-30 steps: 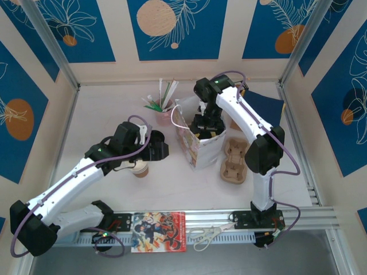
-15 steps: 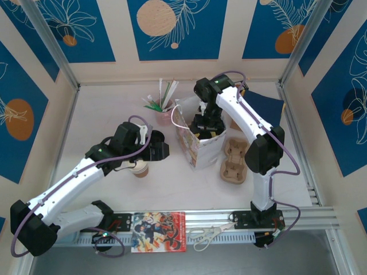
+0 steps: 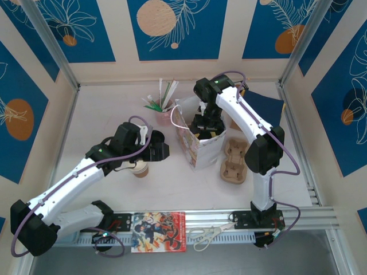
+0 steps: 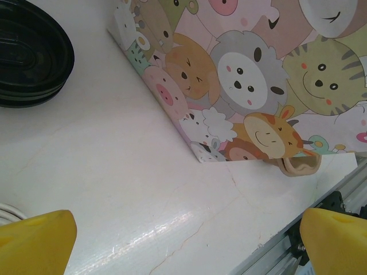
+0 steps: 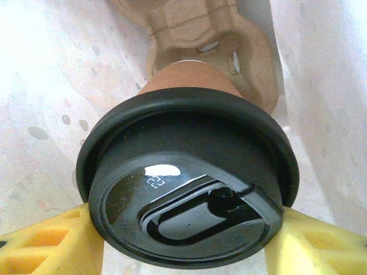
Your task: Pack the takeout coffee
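The takeout coffee (image 5: 192,77), lidded, is clamped in the right pincer (image 5: 183,246) inside the cartoon bag (image 3: 200,146), so seating it in the pulp carrier (image 5: 200,28) below and releasing looks next; the left pincer (image 4: 186,243) gapes empty.

Overhead view looks down — close wrist views share the bag (image 3: 198,150).

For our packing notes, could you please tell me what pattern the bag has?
Pastel cartoon animal faces cover the bag, clearest in the left wrist view.

Pastel cartoon-animal bag (image 4: 246,86), black lid (image 5: 189,189), kraft-brown cup (image 5: 189,77), yellow fingers (image 5: 40,246)
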